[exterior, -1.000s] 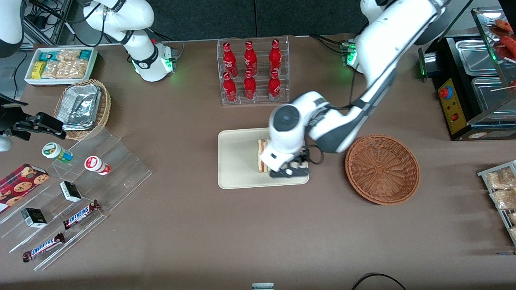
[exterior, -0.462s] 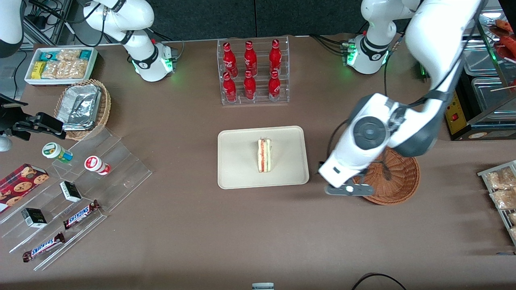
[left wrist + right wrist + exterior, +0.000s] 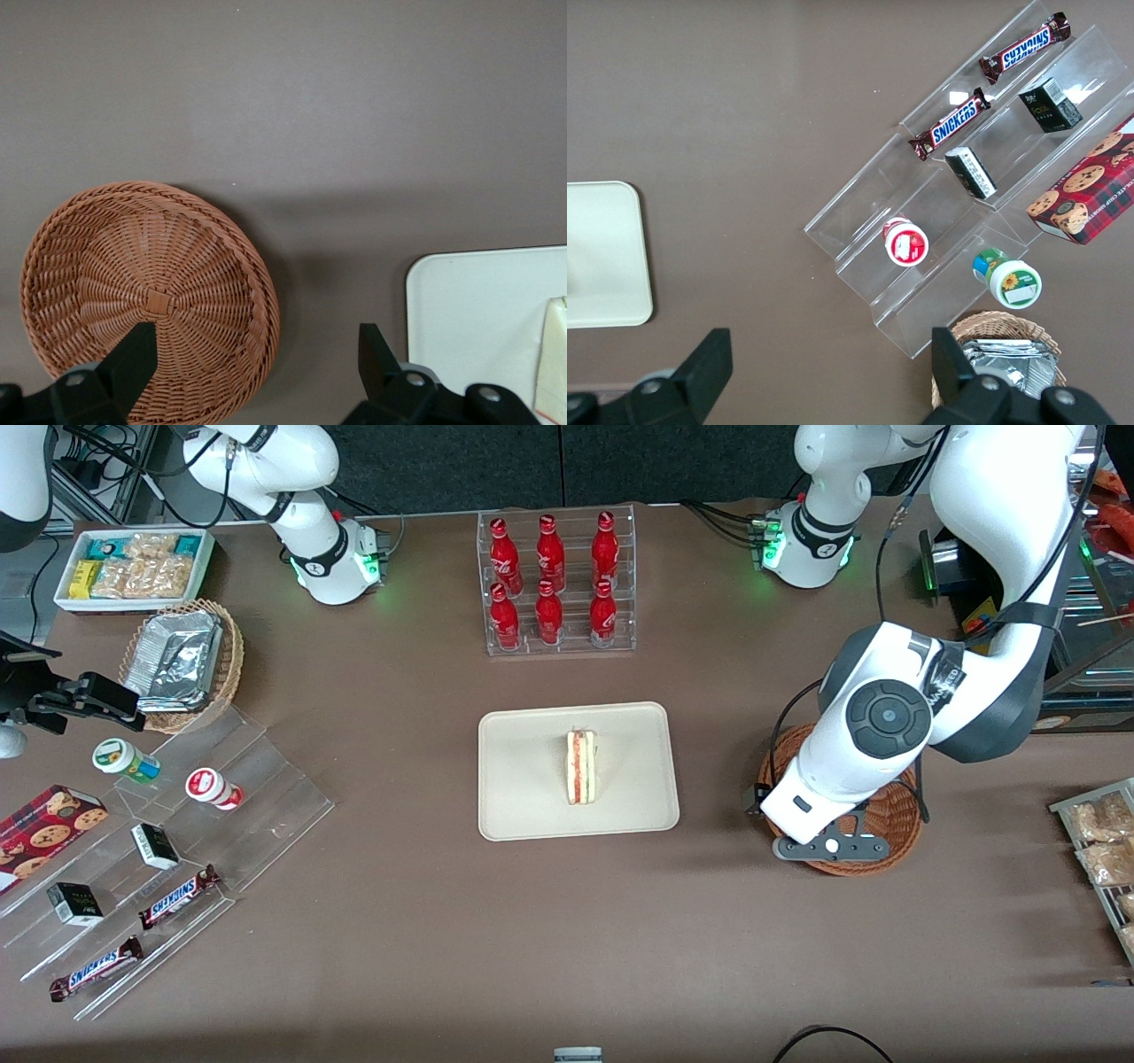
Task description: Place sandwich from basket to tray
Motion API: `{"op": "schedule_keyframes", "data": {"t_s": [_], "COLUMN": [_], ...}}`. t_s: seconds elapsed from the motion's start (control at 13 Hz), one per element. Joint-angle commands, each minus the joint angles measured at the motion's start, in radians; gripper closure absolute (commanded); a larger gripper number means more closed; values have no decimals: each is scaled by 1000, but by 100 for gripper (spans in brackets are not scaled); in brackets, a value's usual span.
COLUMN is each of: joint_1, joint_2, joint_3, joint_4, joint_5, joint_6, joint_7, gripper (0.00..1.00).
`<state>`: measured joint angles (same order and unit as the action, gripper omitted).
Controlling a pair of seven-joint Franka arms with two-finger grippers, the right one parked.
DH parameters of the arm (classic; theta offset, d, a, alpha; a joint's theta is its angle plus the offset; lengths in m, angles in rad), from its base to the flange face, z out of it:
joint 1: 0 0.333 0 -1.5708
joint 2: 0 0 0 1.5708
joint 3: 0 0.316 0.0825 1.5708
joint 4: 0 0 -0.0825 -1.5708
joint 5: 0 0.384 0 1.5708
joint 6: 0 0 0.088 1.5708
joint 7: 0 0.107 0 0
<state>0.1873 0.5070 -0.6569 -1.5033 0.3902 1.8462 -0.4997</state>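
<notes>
The sandwich lies on the cream tray with its red and cream layers showing, and nothing touches it. The round reddish-brown basket stands beside the tray toward the working arm's end, mostly covered by my left arm's wrist; what shows of it holds nothing. In the left wrist view my gripper hangs open and empty high above the basket, over its rim on the tray's side. The tray and an edge of the sandwich show there too.
A clear rack of red bottles stands farther from the front camera than the tray. Acrylic steps with snacks, a tan wicker basket of foil containers and a white bin lie toward the parked arm's end. A food warmer and packets sit at the working arm's end.
My gripper has left the sandwich lying on the tray, risen, and swung toward the working arm's end until it hangs over the basket.
</notes>
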Motion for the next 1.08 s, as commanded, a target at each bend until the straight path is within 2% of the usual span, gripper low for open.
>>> {"op": "schedule_keyframes", "data": {"t_s": [0.0, 0.15, 0.23, 0.46, 0.69, 1.0], "joint_1": [-75, -150, -160, -164, -193, -239], "joint_2": [-86, -148, -188, -303, -398, -493], "joint_3": [150, 311, 362, 408, 464, 538], "joint_4": [-34, -58, -87, -101, -100, -101], "joint_5": [-110, -230, -260, -278, -335, -337], "joint_6": [-5, -8, -13, -169, -286, -396], "joint_7": [56, 226, 284, 383, 401, 412], "gripper": [0, 0, 0, 0, 0, 0]}}
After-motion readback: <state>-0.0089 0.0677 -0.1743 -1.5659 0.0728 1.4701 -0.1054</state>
